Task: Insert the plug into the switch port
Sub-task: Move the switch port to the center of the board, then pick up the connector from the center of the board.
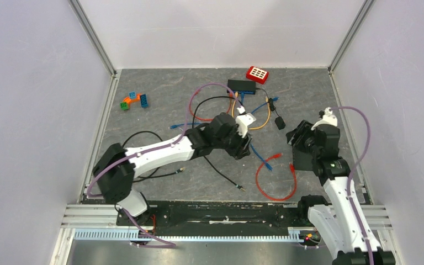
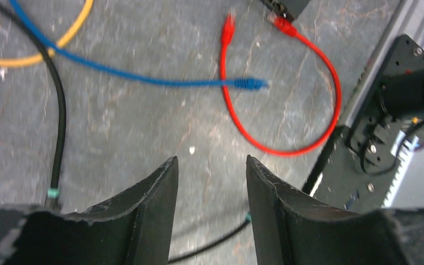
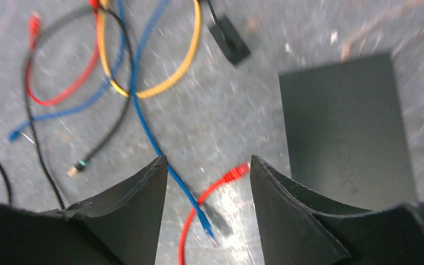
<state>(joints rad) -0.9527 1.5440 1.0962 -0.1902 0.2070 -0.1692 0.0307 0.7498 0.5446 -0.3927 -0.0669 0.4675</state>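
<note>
**2 open claws over loose cables, plug not in the switch**

2 arms are seen reaching over the grey tabletop [image 1: 165,83]. The left claw [image 2: 211,163] is held with its fingers apart and nothing between them. The right claw [image 3: 207,163] is likewise parted and empty.

1 blue plug [image 2: 251,84] is seen lying flat on the tabletop inside the loop of 1 red cable [image 2: 337,91], ahead of the left claw's fingertips. It also lies below the gap of the right claw, just beside 1 red plug [image 3: 234,175]. The 1 black switch [image 1: 241,85] is placed at the far edge, well apart from that blue plug, with several cables bunched at its near side.

1 orange cable [image 2: 16,61] and 2 black cables [image 2: 59,121] are laid across the tabletop. How many blue cables there are cannot be told.

1 flat black box [image 3: 342,127] lies beside the right claw. 1 red box with white buttons [image 1: 257,74] sits just right of the switch, and 1 cluster of coloured blocks [image 1: 134,101] lies far left.
</note>
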